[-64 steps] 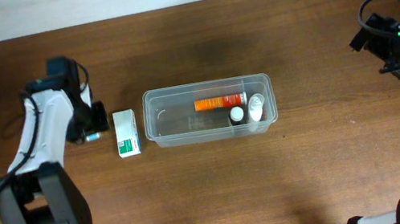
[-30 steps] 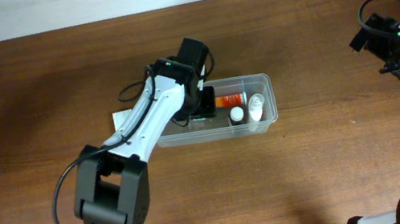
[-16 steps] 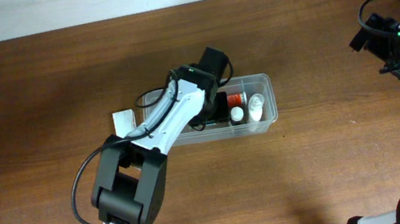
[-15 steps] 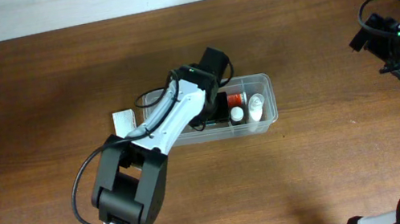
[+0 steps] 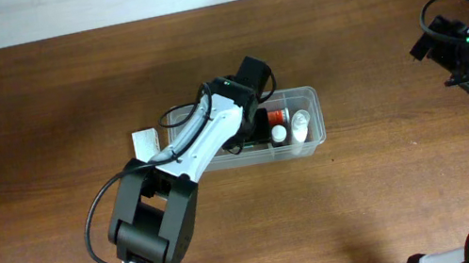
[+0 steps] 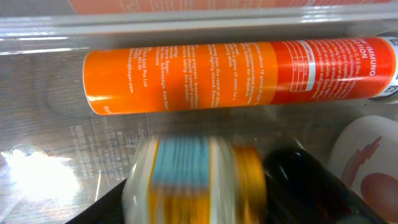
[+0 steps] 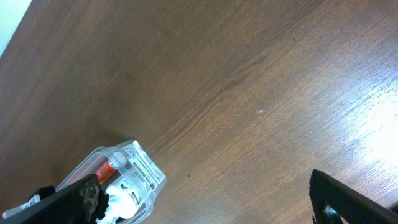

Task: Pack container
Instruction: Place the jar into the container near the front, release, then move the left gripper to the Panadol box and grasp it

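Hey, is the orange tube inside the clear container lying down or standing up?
Lying down. The orange tube stretches sideways along a wall of the container, its whole printed length showing in the left wrist view.

— How was the light from above?
— Even and fairly bright across the brown wooden table [image 5: 397, 190], with a thin, soft shadow under the clear plastic rectangular container [image 5: 313, 144].
— And the left wrist view?
— The orange cylindrical tube [image 6: 236, 74] was sharp. The small bottle with a blue-and-yellow label [image 6: 193, 180] in front of it was smeared by blur, and white glare sat on the container's floor at lower left.
— The right wrist?
— A pale sheen lay over the table at right. The right arm's black fingers [image 7: 348, 199] were dark and soft in the lower corners.
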`<state>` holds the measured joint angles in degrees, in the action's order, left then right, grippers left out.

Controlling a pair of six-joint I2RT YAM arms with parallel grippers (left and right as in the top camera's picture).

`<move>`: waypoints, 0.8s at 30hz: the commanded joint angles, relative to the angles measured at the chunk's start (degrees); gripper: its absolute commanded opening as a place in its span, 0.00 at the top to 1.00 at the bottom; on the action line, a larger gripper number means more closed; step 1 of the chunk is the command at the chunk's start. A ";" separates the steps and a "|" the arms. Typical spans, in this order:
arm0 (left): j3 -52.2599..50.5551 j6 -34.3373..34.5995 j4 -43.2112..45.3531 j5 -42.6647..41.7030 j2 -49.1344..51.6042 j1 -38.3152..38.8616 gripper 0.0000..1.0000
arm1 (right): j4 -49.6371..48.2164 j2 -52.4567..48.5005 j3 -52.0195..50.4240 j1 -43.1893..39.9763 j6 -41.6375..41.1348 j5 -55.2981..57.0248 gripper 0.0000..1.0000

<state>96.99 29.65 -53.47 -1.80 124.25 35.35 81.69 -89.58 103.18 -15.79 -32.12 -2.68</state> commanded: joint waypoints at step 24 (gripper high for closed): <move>10.45 0.09 -20.76 16.35 -21.42 -15.04 0.05 | -0.02 -0.15 0.17 -0.35 0.39 -0.09 0.02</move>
<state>106.69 29.74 -71.61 7.44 107.22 26.00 81.71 -89.58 103.18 -15.79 -32.10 -2.68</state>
